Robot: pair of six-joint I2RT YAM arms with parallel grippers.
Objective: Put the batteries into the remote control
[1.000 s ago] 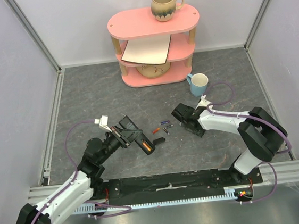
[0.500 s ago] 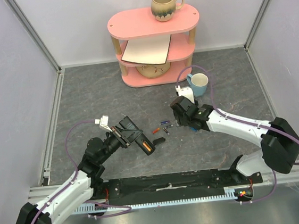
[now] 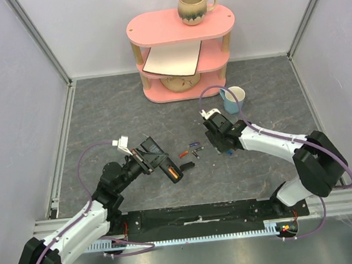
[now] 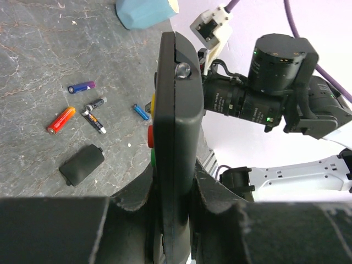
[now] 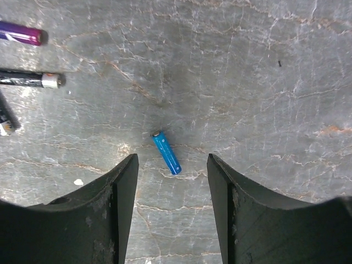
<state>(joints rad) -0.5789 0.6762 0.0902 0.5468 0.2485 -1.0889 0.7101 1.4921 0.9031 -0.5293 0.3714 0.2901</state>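
Remote control (image 4: 175, 126) edge-on in L hand (image 4: 175, 190), long axis straight out.

Bright, even overhead light gives me faint shadows. My left wrist view blows out white at right; the left gripper (image 4: 176, 187) is blurred up close. Table (image 5: 247, 82) veins read sharp.

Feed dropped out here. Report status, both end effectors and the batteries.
Left end effector shut on remote control. Right end effector open, straddling blue battery, not touching. Other batteries loose alongside; nothing blocking.
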